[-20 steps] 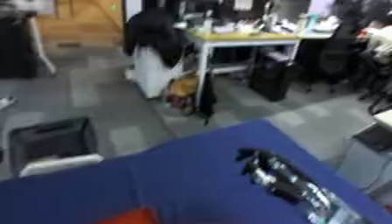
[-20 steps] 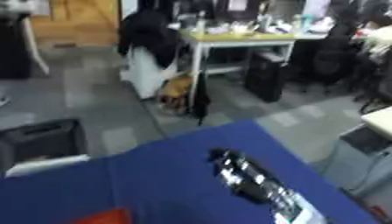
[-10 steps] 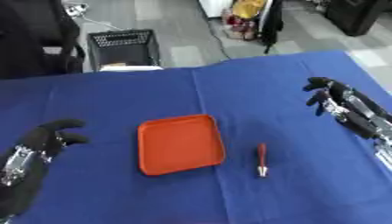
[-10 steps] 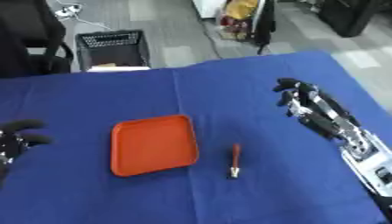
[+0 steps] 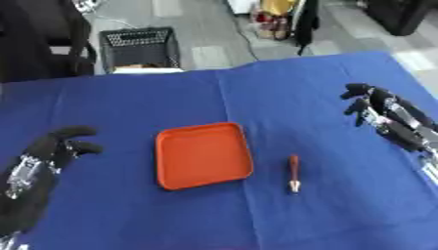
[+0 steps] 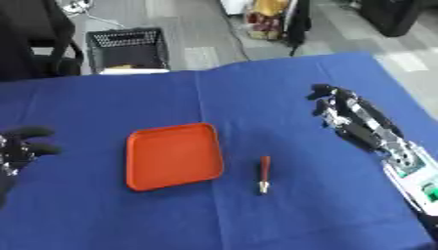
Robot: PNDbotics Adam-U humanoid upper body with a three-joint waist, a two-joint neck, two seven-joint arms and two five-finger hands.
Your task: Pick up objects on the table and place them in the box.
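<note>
My left hand (image 5: 43, 163) is hovering at the left edge of the blue surface (image 5: 256, 93), its fingers relaxed and holding nothing. The orange box (image 5: 203, 155) is sitting in the middle. Just to its right a small red stick (image 5: 294, 173) is lying flat. My right hand (image 6: 355, 122) is hanging at the right, fingers spread, holding nothing.

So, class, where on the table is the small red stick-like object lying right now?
The red stick-like object lies flat on the blue tablecloth, just right of the orange tray and apart from it, nearer the right hand than the left.
</note>
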